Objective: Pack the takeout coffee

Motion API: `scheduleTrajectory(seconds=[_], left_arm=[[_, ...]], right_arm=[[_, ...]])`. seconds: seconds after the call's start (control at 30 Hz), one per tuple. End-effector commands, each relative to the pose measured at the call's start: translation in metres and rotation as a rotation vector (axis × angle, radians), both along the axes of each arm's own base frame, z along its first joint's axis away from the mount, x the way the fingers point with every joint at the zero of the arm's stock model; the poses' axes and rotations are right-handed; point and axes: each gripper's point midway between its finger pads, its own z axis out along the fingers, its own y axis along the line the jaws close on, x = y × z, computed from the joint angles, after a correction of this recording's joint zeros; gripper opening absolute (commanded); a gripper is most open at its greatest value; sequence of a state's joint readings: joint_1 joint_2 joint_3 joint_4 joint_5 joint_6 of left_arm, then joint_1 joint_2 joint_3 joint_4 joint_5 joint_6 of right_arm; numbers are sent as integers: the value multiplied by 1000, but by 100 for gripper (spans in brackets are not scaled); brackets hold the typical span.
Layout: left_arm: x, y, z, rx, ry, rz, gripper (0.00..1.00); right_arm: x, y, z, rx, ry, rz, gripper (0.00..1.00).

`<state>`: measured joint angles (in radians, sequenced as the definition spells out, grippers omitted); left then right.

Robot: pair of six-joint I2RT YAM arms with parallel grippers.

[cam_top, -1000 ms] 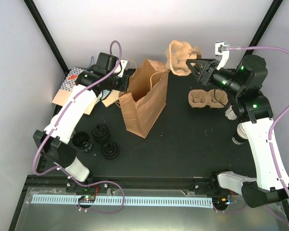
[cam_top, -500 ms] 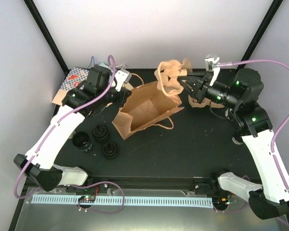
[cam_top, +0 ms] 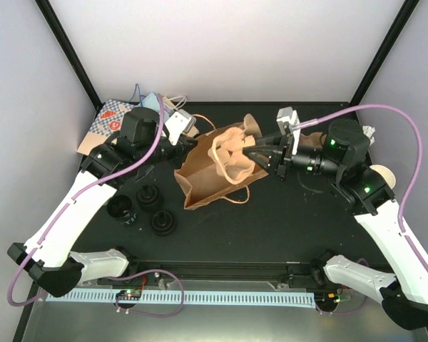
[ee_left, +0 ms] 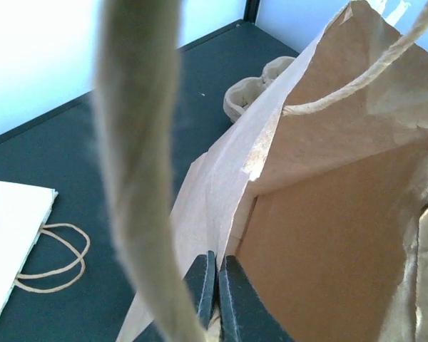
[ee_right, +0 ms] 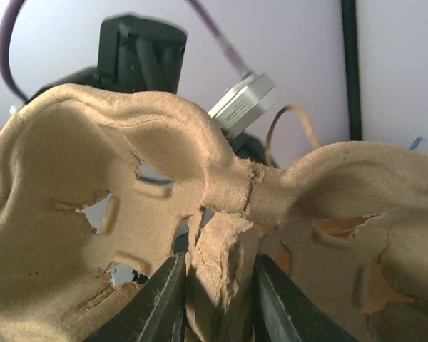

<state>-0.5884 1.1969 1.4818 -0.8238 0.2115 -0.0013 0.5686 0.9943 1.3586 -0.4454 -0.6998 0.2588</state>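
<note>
**Right jaws:** clenched on the central post of the cup carrier, one finger on each side of the ridge between the two hollows.

**Left jaws:** pinched tight on the paper rim of the brown paper bag, fingertips nearly meeting with the sheet between them.

**Orientation:** the carrier is held on edge, clear of the tabletop. Its long axis runs from the far side toward the near side, leaning slightly left at the near end, and lies crosswise to the right jaws. The hollows appear to face left, toward the bag, though the overhead view is too foreshortened to be sure.

**Change:** one second ago the carrier was held beyond the far rim of the bag, which stood upright. Half a second ago the bag was tipping and the carrier hung over its far corner. Now the bag is held up, mouth opened upward, and the carrier has come nearer, to that mouth.

**Position:** the carrier sits directly left of the right jaws, between them and the left jaws, overlapping the bag's opening. Black lids rest on the tabletop near-left of the bag. A paper cup shows beside the right arm.
</note>
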Motion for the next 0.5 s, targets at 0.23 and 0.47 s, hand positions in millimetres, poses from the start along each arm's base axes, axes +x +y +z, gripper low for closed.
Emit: scheduleTrajectory(seconds=[0.23,0.47], left_arm=[[-9,-9,22,-53,-33,-45,2],[-14,-14,20,-54,-20,-65,1]], right_arm=[[8,15,-70,-164,35,-67,27],[33,17,-103,-344,29,-208,23]])
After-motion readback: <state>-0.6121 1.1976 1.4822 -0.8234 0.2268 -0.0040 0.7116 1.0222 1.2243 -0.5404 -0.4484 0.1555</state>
